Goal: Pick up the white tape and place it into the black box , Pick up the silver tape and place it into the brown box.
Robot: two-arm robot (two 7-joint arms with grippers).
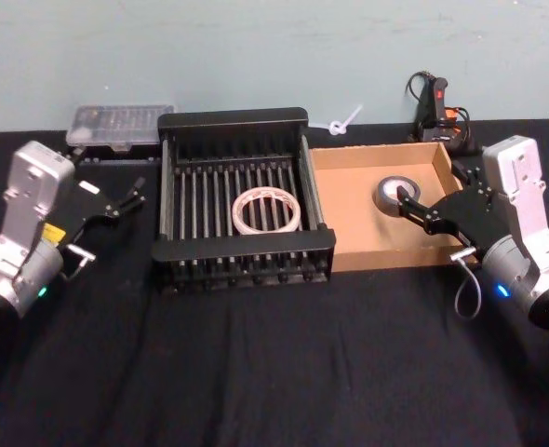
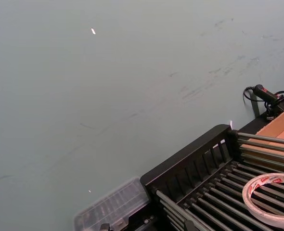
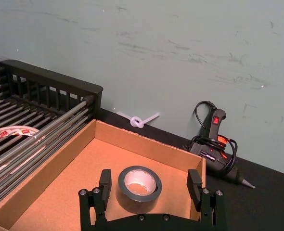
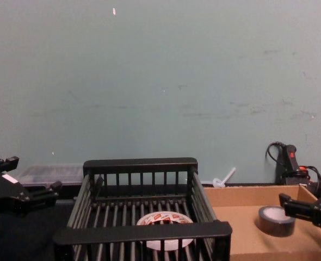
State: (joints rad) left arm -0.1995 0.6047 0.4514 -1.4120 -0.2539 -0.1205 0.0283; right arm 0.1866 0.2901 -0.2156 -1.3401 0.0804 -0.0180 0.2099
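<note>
- Wide, thin white tape ring with red print on its core (image 1: 267, 210) lies flat on the slatted floor of the black plastic crate (image 1: 245, 121), roughly central. Looks settled; that half of the job reads as done.
- Small, thick silver-grey duct tape roll (image 3: 139, 188) sits flat on the floor of the shallow brown cardboard tray (image 1: 351, 228), toward its far right part, core facing up.
- Right hand (image 3: 150, 185) is low over the tray with its two fingers spread wide, one to either side of the roll, and a gap shows on both sides. Nothing is clamped. Judging by this, the roll rests on the cardboard by its own weight and the hand is free to lift away.
- Left hand (image 1: 118, 202) is out over the black bench (image 1: 274, 372), left of the crate, fingers apart and empty, well clear of both boxes. Appears parked.
- Crate and tray stand side by side, walls touching or very nearly so.
- Around them: a clear plastic lidded case (image 1: 121, 125) behind the crate's left corner, a white cable tie (image 3: 137, 119) by the wall, and a black-and-orange glue gun with its cord (image 3: 214, 147) just behind the tray's far wall.
- The tray's right wall is close to the right hand's outer finger; a straight upward exit seems safest. Nothing else obstructs.
</note>
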